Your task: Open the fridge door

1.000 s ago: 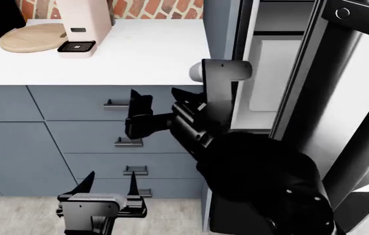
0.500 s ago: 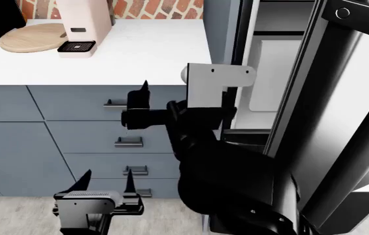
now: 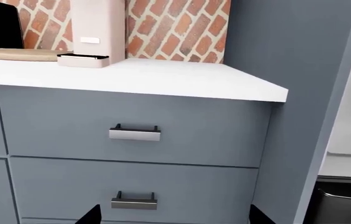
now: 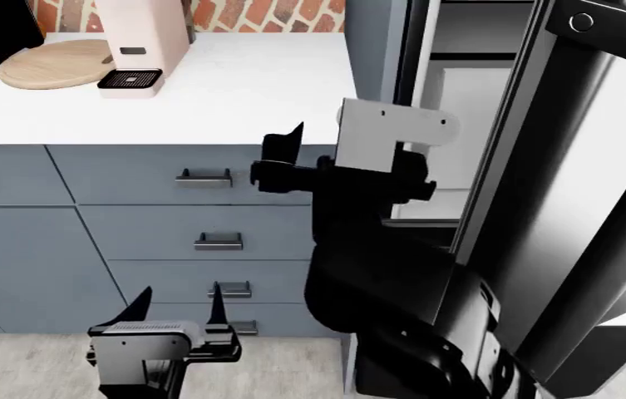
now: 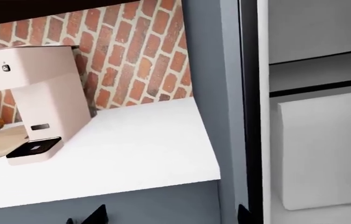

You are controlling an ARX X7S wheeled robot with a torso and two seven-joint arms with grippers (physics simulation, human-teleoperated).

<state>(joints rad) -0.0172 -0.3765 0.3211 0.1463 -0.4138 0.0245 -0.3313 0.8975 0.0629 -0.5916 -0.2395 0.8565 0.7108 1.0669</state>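
Note:
The fridge door, a glossy steel panel, stands swung out at the head view's right, with a dark handle fitting at its top. Behind it the white fridge interior is exposed. My right gripper is open and holds nothing. It hangs in front of the top cabinet drawer, left of the fridge opening, apart from the door. My left gripper is open too, low before the bottom drawers, well left of the fridge.
Blue-grey drawers with small handles fill the left. On the white counter stand a pink coffee machine and a round wooden board. A grey side panel separates the counter from the fridge. My right arm's black bulk covers the lower centre.
My right gripper has risen and shifted right, from the second drawer's level toward the counter edge and the fridge opening. The door and my left gripper have hardly moved.

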